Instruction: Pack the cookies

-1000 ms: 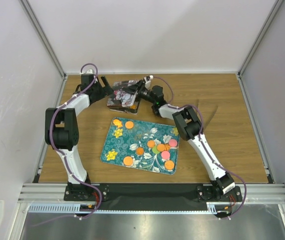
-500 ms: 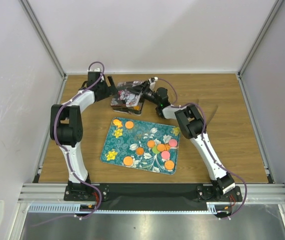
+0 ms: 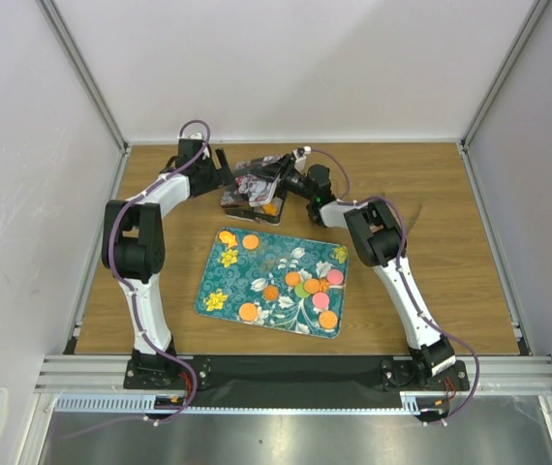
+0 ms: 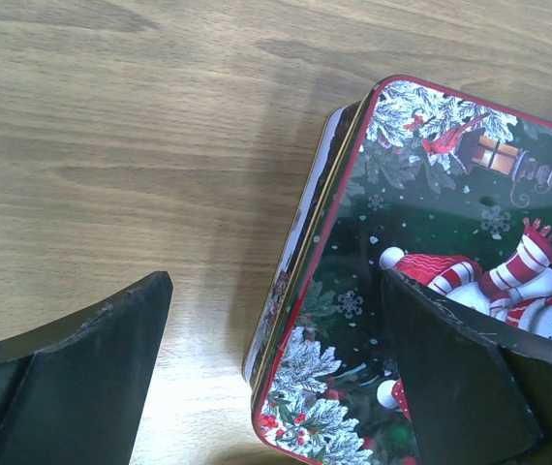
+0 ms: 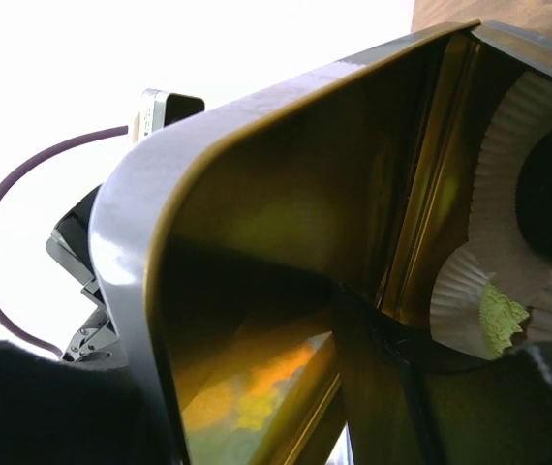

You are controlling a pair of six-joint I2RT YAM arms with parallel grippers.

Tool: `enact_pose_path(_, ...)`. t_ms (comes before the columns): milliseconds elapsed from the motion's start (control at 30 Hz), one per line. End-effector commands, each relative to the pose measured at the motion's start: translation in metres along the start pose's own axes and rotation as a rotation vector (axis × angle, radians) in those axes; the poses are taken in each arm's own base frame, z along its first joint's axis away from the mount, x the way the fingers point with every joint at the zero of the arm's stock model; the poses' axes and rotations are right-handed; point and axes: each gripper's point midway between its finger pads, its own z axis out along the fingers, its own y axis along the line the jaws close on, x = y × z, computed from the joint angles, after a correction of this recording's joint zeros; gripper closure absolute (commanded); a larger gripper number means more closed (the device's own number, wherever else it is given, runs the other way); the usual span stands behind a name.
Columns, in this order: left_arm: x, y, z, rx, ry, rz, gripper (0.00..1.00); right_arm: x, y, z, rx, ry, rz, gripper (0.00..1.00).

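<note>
Cookies [image 3: 300, 288] lie flat on the floral tray [image 3: 276, 260] in the middle of the tabletop [image 3: 441, 262], mostly bunched toward its right end. At least two more sit in paper cups [image 5: 508, 184] inside the tin [image 3: 242, 201] at the back. Expect them to be light, thin and probably brittle, with no lip to catch, so pinch each gently across its edge. Your right fingers [image 3: 282, 180] grip the tin lid [image 4: 431, 252], which is tilted up and looks slick. Your left fingers [image 4: 73, 378] stand wide open, astride its edge.
</note>
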Motion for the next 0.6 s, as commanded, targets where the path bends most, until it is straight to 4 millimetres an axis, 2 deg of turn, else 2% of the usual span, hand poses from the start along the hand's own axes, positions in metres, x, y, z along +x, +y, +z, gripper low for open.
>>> enact_pose_path(0, -0.008, -0.011, 0.001, 0.014, -0.019, 0.030, 0.04, 0.000, 0.063, 0.004, -0.087, 0.021, -0.115, 0.63)
enact_pose_path(233, -0.006, -0.013, 0.001, 0.021, -0.014, 0.037, 0.04, -0.003, 0.066, 0.001, -0.070, 0.018, -0.128, 0.63)
enact_pose_path(433, -0.002, -0.014, 0.002, 0.023, -0.003, 0.042, 0.05, -0.004, 0.071, -0.001, -0.039, 0.020, -0.152, 0.59)
enact_pose_path(567, -0.003, -0.017, 0.001, 0.029, -0.003, 0.044, 0.05, -0.006, 0.067, -0.008, -0.008, 0.020, -0.150, 0.56)
